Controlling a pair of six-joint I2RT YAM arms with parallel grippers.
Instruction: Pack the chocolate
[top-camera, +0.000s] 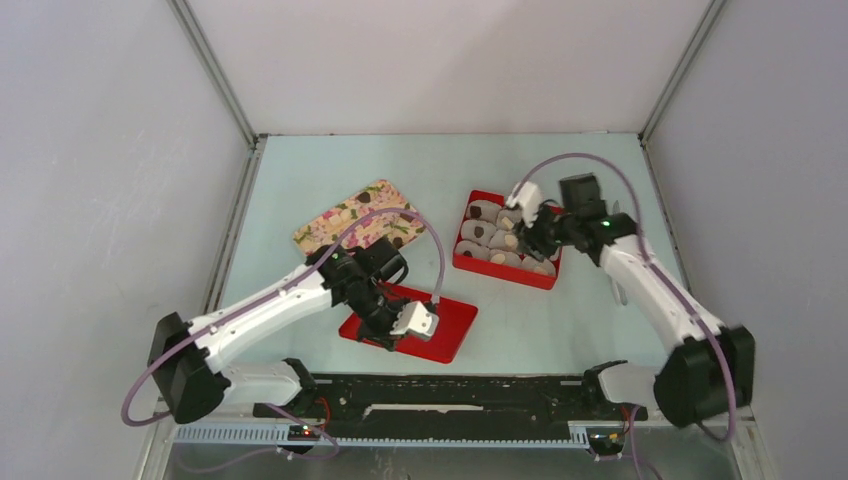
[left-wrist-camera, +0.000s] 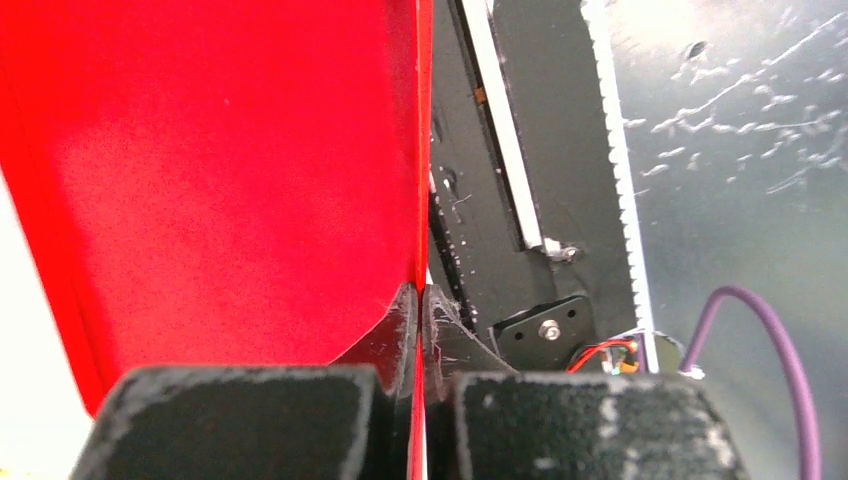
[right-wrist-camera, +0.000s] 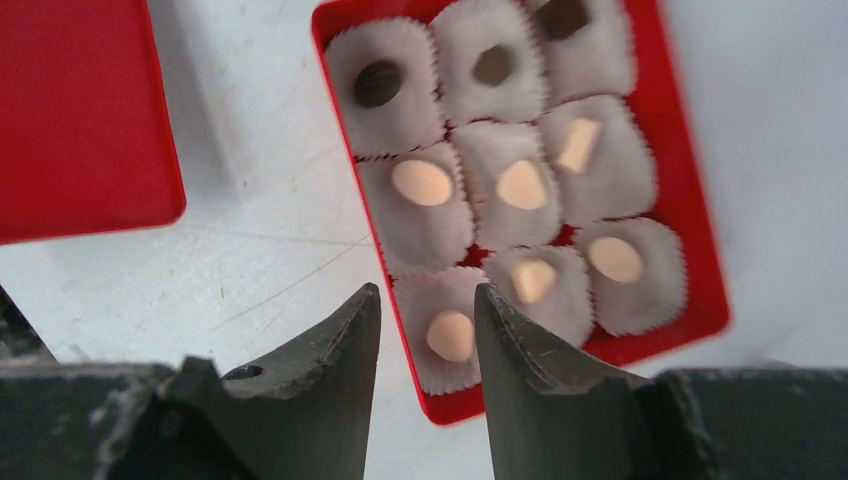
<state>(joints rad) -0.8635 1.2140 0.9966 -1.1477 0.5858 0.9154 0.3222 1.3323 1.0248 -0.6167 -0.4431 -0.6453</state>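
A red box (top-camera: 468, 262) holds white paper cups, each with one chocolate: dark brown ones (right-wrist-camera: 378, 84) in the left column and pale ones (right-wrist-camera: 422, 182) in the others. The box also shows in the right wrist view (right-wrist-camera: 690, 230). My right gripper (top-camera: 530, 238) hovers over the box's right side. It is open and empty (right-wrist-camera: 428, 292), with a pale lump (right-wrist-camera: 450, 335) below the gap. My left gripper (top-camera: 392, 335) is shut on the edge of a flat red lid (top-camera: 445, 325). In the left wrist view (left-wrist-camera: 421, 295) the lid's rim (left-wrist-camera: 423, 150) is pinched between the fingers.
A floral-print tray (top-camera: 345, 225) lies behind the left arm, at centre left; dark spots on it are too small to tell from the print. The arms' black base rail (top-camera: 450, 395) runs along the near edge. Grey walls close the table on three sides.
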